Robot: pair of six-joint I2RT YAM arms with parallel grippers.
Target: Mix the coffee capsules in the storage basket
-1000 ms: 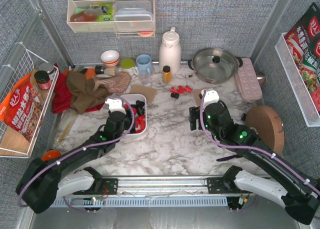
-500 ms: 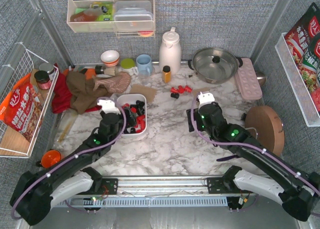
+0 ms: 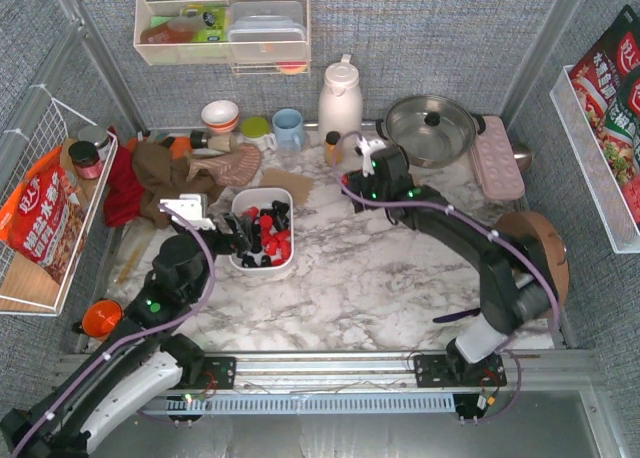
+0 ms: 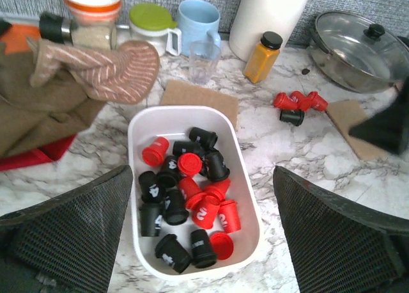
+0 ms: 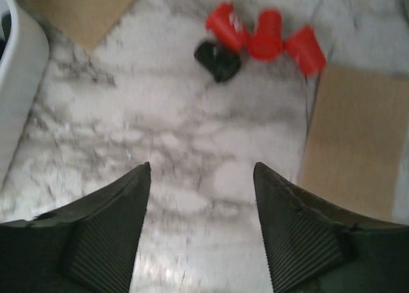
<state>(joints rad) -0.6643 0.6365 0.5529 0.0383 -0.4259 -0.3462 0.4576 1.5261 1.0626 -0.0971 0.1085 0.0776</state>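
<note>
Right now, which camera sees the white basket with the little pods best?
The left wrist view: the whole storage basket shows, with the red and black coffee capsules clear inside. The top view shows it too, only smaller. The right wrist view catches just a blurry strip of its rim.

Red and black coffee capsules (image 4: 206, 211), maybe seventeen, crowd the storage basket (image 4: 181, 111).

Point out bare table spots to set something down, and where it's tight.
Widest bare marble: near side, from basket to round board, right arm overhead. Smaller patch between basket and loose capsules. Crowded: back row with cups, flask, pot; cloths left of basket.
</note>
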